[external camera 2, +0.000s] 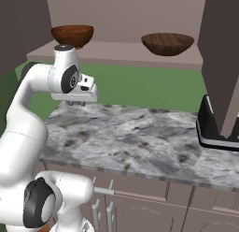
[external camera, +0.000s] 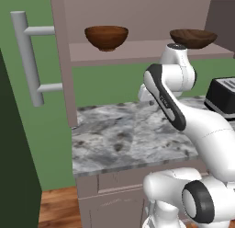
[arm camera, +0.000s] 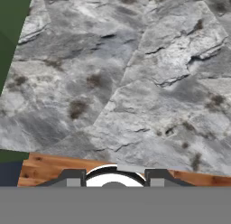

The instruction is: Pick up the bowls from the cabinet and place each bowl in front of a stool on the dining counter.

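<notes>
In the left base view, you had two round dark reddish-brown wooden bowls on the flat inner shelf of the taupe pinkish-brown wall cabinet [external camera: 137, 52]: the deeper bowl [external camera: 106, 37] stood toward the shelf's left end, the wider shallower bowl [external camera: 193, 38] toward its right, well apart. The cabinet's open door carried a long grey cylindrical bar handle [external camera: 26, 57] at the far left. Below the shelf lay the grey-white marbled stone tabletop [external camera: 119, 139], with a black toaster [external camera: 222, 96] at its right edge. Your white arm [external camera: 183, 116] rose over the stone, its upper joint just under the shallower bowl.

In the right base view, the gripper [external camera 2: 77, 103] hung from the hand above the tabletop's left rear part, below the deeper bowl and touching nothing. The shallower bowl sat further right on the shelf.

In the hand view, the camera looked down on bare marble, with a strip of orange wooden floor [arm camera: 54, 166] along the near edge. The two dark fingertips [arm camera: 73, 178] stood apart with nothing between them.
</notes>
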Motion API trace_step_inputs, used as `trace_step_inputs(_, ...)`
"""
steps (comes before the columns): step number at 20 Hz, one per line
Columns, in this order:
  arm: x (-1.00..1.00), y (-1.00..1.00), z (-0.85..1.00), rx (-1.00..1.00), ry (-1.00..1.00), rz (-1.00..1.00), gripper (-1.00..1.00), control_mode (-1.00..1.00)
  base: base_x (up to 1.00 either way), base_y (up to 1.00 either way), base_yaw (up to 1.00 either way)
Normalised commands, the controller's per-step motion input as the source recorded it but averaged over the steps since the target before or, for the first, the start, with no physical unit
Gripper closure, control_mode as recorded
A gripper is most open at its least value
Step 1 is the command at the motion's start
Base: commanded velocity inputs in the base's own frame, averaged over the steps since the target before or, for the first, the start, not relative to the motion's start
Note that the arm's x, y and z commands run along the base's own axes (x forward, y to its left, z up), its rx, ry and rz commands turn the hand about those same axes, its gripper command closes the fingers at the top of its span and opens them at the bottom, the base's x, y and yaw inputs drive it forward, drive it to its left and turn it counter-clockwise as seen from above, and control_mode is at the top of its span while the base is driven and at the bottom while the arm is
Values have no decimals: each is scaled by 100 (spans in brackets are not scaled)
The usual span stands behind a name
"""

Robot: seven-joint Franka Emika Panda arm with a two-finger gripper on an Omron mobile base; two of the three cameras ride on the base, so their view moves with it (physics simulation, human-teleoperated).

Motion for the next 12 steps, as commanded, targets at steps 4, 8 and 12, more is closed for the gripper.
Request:
trace_step_inputs(4,0,0,0,0,0,0,-100,-100,0,0,0)
trace_step_inputs(8,0,0,-4,0,2,0,-100,-100,0,0,0)
trace_step_inputs(12,0,0,-2,-2,-2,-5,-100,-100,0,0,0)
